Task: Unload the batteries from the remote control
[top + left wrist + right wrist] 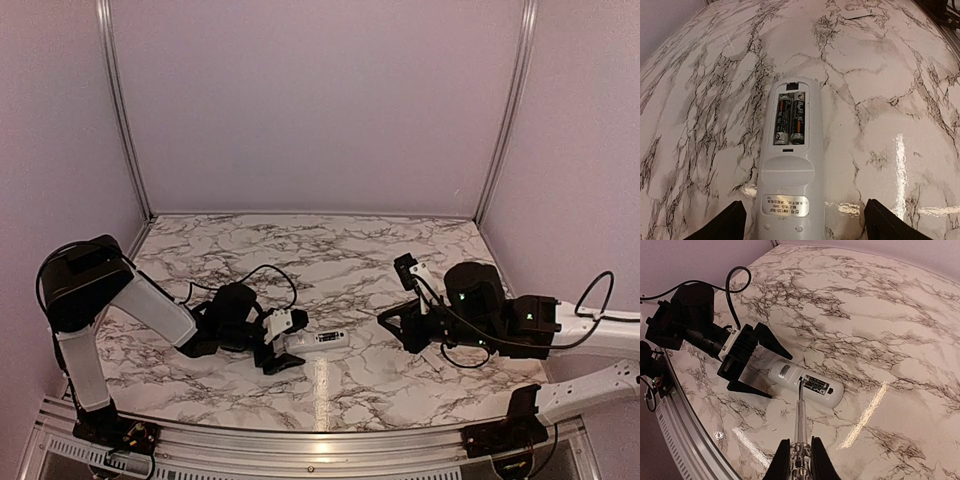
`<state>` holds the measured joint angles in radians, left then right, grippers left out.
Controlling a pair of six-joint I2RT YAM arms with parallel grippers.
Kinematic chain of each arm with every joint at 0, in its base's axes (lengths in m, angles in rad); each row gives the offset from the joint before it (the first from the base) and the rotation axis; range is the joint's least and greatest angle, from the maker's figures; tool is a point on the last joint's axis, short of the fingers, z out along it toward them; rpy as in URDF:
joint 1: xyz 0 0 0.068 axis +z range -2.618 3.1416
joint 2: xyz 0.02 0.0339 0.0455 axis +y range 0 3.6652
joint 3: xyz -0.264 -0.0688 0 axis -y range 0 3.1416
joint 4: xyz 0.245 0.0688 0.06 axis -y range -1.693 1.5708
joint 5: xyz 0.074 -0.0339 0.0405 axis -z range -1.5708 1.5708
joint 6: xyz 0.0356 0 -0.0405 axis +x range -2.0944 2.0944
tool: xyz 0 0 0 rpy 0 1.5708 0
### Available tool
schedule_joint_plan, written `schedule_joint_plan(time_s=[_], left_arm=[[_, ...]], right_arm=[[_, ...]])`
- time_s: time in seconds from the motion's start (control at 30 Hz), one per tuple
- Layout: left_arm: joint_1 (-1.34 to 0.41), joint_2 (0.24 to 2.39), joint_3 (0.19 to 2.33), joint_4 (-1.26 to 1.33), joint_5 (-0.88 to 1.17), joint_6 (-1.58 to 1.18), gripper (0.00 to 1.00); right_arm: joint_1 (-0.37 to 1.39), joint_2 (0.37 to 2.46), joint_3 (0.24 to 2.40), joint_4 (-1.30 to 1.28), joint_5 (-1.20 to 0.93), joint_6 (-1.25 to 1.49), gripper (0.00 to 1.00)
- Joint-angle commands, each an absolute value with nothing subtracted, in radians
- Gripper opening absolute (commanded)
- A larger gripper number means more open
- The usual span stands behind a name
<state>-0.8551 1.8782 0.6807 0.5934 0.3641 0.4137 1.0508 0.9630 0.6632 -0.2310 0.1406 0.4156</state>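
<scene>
Right jaws: closed on a thin clear stick (800,415) that points away from me toward the remote (829,392).
Stick tip: it is in the air beyond the remote's battery end, not touching the remote.
Remote: lying flat on the table (900,315) with its back face up.
Batteries (791,120): both are seated side by side in the dark recess.
Left jaws: spread wide on either side of the remote's end, not pinching it.
Done: I judge the cover is already off, since the recess is exposed.
Left: both batteries have yet to be levered out, so the unloading itself has not started.
</scene>
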Motion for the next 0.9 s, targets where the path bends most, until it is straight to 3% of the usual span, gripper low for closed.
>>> schedule_joint_plan(time_s=[0.0,0.57,0.87], left_arm=[[-0.832,1.896,0.719,0.574,0.457,0.434,0.85],[-0.816,2.012,0.842,0.472,0.519,0.438,0.73],[-0.816,2.058,0.879,0.435,0.511,0.438,0.62]], right_arm=[[1.045,0.98,0.661,-0.199,0.134,0.416,0.0],[1.045,1.003,0.652,-0.175,0.117,0.411,0.0],[1.045,1.003,0.647,-0.17,0.111,0.412,0.0]])
